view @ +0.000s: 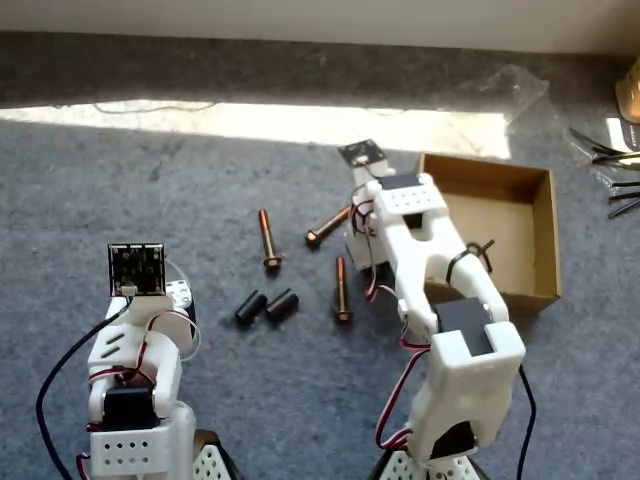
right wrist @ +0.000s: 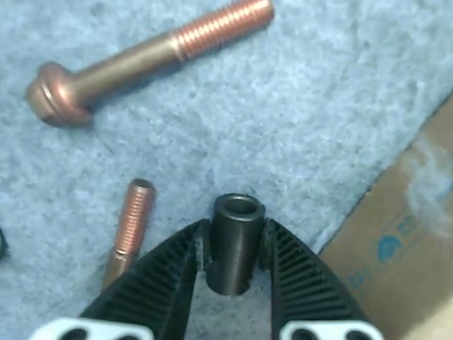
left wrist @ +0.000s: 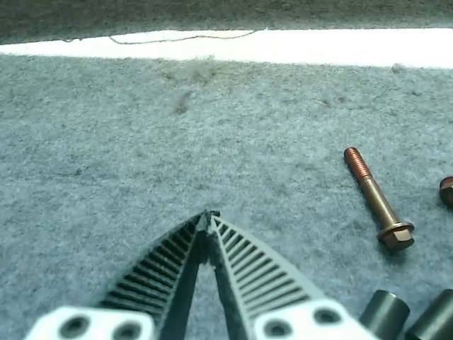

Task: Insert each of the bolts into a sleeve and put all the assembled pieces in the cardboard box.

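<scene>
Nearest us, our left hand [left wrist: 209, 218] is clenched on nothing, near two sleeves [left wrist: 386, 312]. Farther out, our right hand [right wrist: 235, 228] grasps a sleeve [right wrist: 234, 248] near the bolts [right wrist: 145, 60], the box [right wrist: 403, 234] beside it. We judge the round sleeve could twist in that pinch, and a bolt would jam.

Left end effector [left wrist: 207, 217] closed, right [right wrist: 234, 228] clamped.

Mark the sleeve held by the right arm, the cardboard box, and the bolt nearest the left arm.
held sleeve [right wrist: 236, 244], right wrist view, mid-barrel between the jaws.
cardboard box [view: 551, 240], high view, right wall.
leftmost bolt [view: 267, 238], high view, mid-shank.
</scene>
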{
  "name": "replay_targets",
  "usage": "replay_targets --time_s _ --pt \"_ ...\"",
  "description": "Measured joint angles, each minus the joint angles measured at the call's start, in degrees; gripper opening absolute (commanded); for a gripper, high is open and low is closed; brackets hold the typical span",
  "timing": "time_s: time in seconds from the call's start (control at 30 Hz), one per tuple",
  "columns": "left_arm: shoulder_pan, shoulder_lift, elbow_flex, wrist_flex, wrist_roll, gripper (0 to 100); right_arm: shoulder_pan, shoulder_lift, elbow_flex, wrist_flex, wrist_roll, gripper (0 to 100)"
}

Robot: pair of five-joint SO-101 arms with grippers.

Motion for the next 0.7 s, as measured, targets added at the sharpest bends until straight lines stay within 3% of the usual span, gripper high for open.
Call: replay_targets --time_s 0.13,0.3,0.7 --pt "0.0 0.0 0.0 0.0 0.0 1 -0.4 -0.3 1.8 -2.3 0.0 10.4" --pt "0.0 0.0 0.0 0.0 0.0 1 -0.6 -0.4 2.4 -2.8 0.0 0.6" --pt "0.0 0.0 0.0 0.0 0.0 1 -0.4 -0.4 2.4 -3.1 0.0 0.5"
